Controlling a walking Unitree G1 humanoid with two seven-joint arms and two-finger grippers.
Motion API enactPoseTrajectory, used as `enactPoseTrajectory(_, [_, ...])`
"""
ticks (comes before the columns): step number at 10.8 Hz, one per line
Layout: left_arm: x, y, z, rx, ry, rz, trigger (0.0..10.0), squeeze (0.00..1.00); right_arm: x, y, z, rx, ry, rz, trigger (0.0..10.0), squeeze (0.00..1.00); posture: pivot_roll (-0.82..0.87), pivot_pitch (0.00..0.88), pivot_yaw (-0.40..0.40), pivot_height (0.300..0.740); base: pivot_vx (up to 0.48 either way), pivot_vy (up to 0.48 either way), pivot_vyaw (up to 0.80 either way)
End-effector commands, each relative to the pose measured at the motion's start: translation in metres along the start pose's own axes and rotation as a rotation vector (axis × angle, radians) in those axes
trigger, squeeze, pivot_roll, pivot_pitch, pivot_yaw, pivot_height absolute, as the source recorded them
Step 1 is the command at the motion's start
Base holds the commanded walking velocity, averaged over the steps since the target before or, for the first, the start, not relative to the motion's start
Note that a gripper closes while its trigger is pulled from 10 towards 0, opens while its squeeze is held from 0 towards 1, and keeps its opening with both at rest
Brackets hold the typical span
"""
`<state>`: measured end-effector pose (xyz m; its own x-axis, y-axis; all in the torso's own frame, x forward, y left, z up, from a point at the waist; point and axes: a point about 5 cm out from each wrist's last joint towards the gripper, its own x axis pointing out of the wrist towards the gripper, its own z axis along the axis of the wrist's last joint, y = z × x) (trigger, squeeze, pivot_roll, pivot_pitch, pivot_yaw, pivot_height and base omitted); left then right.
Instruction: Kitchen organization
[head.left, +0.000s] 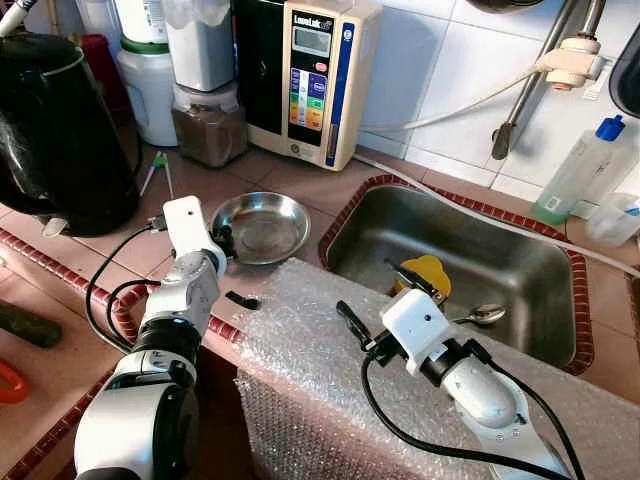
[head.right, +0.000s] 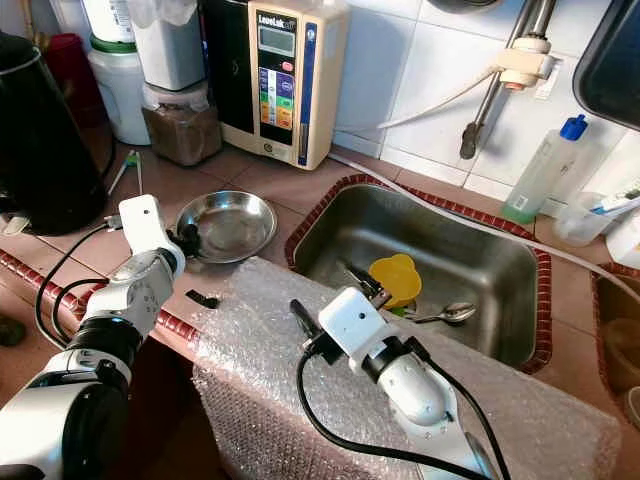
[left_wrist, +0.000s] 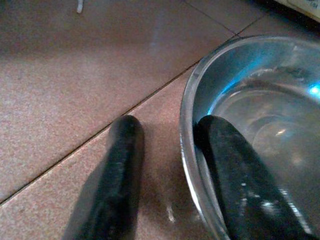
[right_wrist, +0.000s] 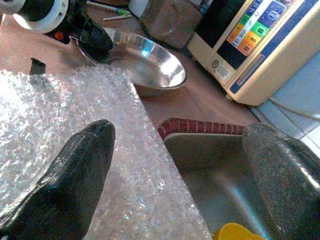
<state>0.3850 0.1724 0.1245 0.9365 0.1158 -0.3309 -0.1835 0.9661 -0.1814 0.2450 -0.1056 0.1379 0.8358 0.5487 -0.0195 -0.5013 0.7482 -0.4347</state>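
Observation:
A shallow steel bowl sits on the tiled counter left of the sink. My left gripper is open at the bowl's near-left rim. In the left wrist view one finger lies inside the bowl against its wall, and the other finger rests on the tile outside, a gap away from the rim. My right gripper hovers open over the bubble wrap at the sink's front edge, holding nothing. A yellow item and a spoon lie in the sink.
A black kettle stands at the far left. Behind the bowl are a jar of brown contents and a water machine. A squeeze bottle stands behind the sink's back-right corner, right of the tap pipe.

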Motion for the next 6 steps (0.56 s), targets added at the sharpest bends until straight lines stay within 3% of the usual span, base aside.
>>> enactPoseTrajectory(1, [0.0001, -0.0041, -0.0091, 0.030, 0.049, -0.010, 0.0, 0.00, -0.0002, 0.0004, 0.0002, 0.036, 0.004, 0.015, 10.0, 0.16, 0.08, 0.000, -0.047, 0.740, 0.000, 0.000, 0.00])
enactPoseTrajectory(6, [-0.0002, -0.0049, -0.0071, 0.012, 0.014, -0.015, 0.0, 0.00, -0.0008, 0.0017, -0.0017, 0.077, 0.024, 0.040, 10.0, 0.15, 0.08, 0.000, -0.048, 0.740, 0.000, 0.000, 0.00])
